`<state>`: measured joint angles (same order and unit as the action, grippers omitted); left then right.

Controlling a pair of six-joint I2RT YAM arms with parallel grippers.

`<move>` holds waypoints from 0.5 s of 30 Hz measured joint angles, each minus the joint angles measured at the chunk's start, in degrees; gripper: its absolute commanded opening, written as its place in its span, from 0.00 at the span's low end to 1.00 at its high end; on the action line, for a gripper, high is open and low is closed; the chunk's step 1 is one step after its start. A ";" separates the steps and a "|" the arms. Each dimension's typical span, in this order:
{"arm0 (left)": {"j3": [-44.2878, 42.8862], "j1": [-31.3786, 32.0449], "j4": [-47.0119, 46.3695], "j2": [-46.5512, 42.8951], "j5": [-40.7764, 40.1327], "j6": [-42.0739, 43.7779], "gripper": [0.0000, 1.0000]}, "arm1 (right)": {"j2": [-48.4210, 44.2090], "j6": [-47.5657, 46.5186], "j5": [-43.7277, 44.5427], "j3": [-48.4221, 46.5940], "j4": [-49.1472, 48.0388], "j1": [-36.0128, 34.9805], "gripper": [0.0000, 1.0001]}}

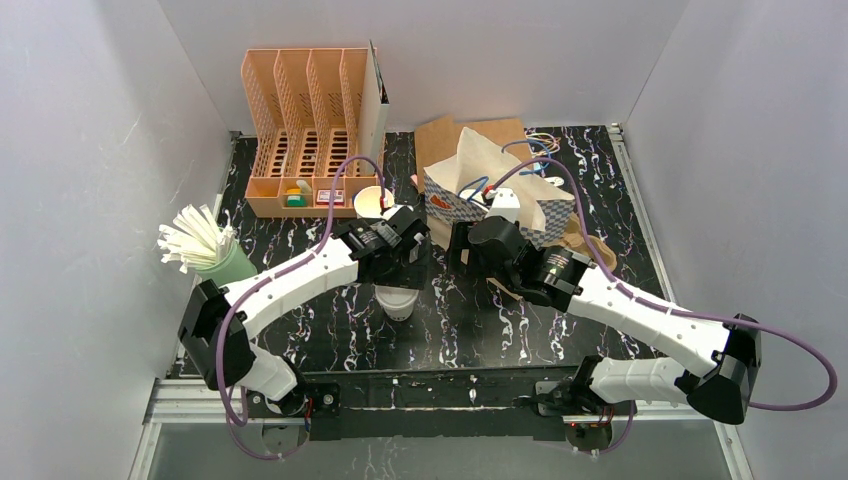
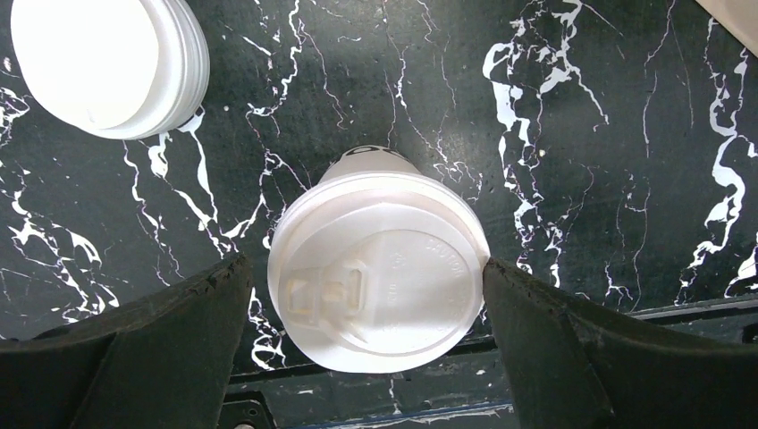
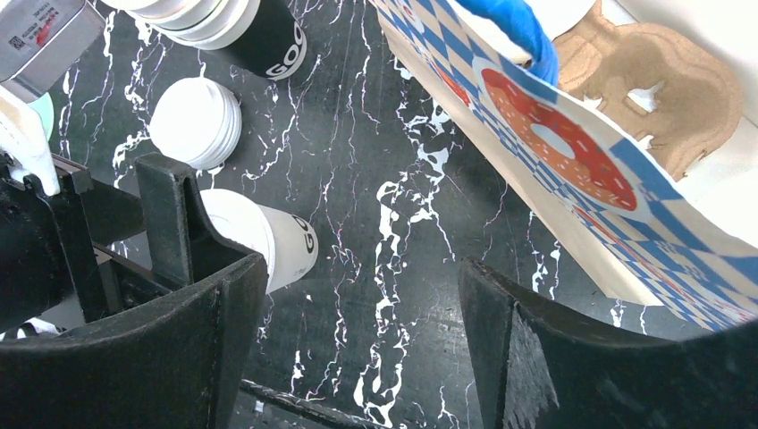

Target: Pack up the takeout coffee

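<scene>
Left pincer spread wide around lidded cup; right pincer released, empty. Cup could be tipped if clipped off-centre.

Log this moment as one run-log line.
left pincer: open, straddling lidded cup on table | right pincer: open, empty, beside doughnut-print bag | cup not yet in pulp tray

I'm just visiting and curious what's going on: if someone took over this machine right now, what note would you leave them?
Left gripper: open, fingers either side of a lidded cup standing on the table, not gripped.
Right gripper: open, empty, over bare table.
Pulp tray: by the doughnut-print bag, no cup in it.
Done: this cup has its lid.
Left: grip the cup, seat it in the tray, pack it.
</scene>
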<state>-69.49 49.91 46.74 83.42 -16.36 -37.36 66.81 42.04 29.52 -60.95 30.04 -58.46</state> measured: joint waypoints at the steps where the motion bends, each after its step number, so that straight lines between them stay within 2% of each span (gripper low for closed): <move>1: -0.02 0.00 0.04 0.33 -0.13 -0.28 0.98 | 0.00 0.00 0.02 0.00 -0.02 0.00 0.87; 15: -0.59 0.68 0.20 0.70 -0.63 -2.16 0.91 | -0.02 -0.02 0.04 0.94 0.02 0.00 0.87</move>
<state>-70.08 50.59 46.94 84.12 -16.99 -39.53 66.78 42.02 29.56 -60.01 30.06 -58.46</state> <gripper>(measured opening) 0.923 0.871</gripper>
